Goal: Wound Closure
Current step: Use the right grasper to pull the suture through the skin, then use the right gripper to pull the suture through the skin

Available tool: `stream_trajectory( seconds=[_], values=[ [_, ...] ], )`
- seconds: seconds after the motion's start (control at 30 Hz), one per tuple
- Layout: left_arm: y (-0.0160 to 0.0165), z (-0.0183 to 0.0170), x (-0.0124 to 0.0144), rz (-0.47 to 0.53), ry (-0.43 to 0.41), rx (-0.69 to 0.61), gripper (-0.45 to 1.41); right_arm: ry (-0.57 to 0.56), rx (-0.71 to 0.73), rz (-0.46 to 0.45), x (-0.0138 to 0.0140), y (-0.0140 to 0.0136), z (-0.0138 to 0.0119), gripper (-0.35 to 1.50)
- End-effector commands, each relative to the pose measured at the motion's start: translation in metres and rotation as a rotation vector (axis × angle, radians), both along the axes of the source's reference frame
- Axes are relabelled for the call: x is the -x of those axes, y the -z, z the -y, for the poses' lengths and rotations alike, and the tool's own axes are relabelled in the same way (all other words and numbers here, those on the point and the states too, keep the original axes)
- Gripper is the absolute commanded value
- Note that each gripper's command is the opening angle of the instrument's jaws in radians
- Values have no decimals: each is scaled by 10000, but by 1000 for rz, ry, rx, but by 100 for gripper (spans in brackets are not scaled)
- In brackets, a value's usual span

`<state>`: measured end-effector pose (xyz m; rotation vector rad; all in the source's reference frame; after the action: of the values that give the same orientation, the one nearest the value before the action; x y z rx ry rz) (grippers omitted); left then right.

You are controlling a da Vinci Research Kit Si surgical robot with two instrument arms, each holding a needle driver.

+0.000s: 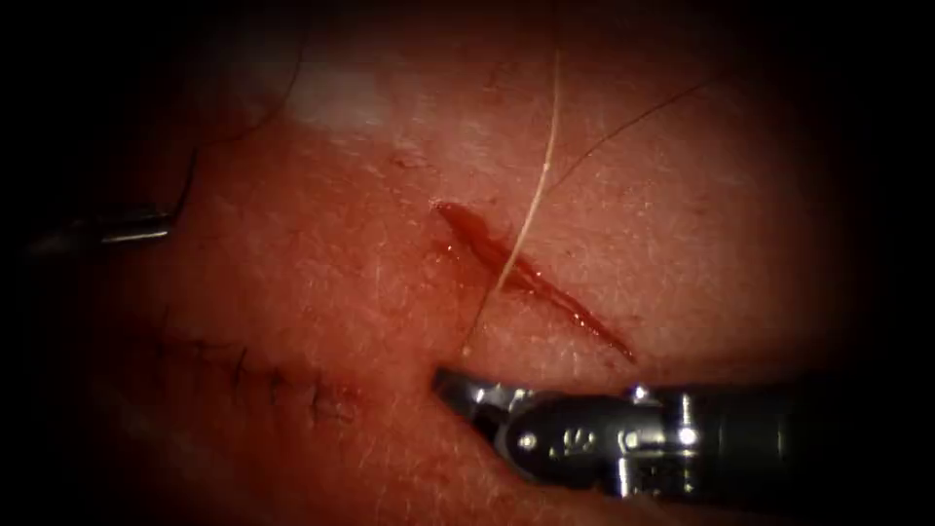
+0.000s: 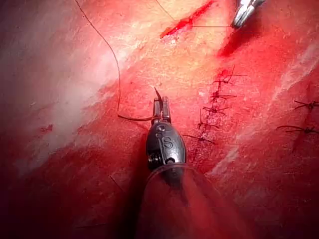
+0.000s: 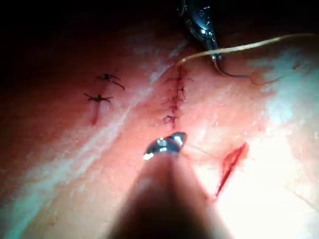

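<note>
Glistening, pebbled tissue (image 1: 321, 292); narrow slanted cut (image 1: 531, 278) wet with red fluid (image 1: 467, 229). Left tool (image 2: 161, 107) clamped on the curved needle (image 2: 157, 93) near its tip, clear of tissue, well left of cut. Thin thread (image 1: 531, 209) crosses the cut. Right tool (image 1: 458, 390) just below cut; grip undetermined.

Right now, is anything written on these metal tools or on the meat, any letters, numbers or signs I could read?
"S": a single raised letter on the wrist body of the left arm's tool, read in the left wrist view.
Small engraved marks on the wrist body of the right arm's tool, seen in the endoscope view: too small and blurred to read.
The tissue, the cut and the thread carry no writing.
</note>
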<state>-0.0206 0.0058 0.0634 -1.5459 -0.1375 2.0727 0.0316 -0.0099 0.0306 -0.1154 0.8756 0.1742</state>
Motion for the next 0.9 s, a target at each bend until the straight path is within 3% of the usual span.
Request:
stream_trajectory(
  seconds=[0.03,0.2,0.3,0.53,0.6,0.67,0.9],
  values=[
    [-7,7,5,1,-1,-3,-45,12,-7,-11,-11,10,20,-35],
    [-7,7,5,1,-1,-3,-45,53,-20,-40,-23,50,57,-35],
    [-7,7,4,1,-1,-3,-45,66,-28,-53,-31,66,66,-35],
    [-7,8,4,1,-1,-3,-45,70,-26,-67,-38,67,63,-30],
    [-7,8,4,1,-1,-3,-45,44,-5,-79,-34,61,57,26],
    [-7,8,4,1,-2,-3,-45,10,19,-79,-28,55,50,59],
    [-7,8,4,1,-2,-3,-45,-63,45,-30,9,19,11,106]
  ],
)
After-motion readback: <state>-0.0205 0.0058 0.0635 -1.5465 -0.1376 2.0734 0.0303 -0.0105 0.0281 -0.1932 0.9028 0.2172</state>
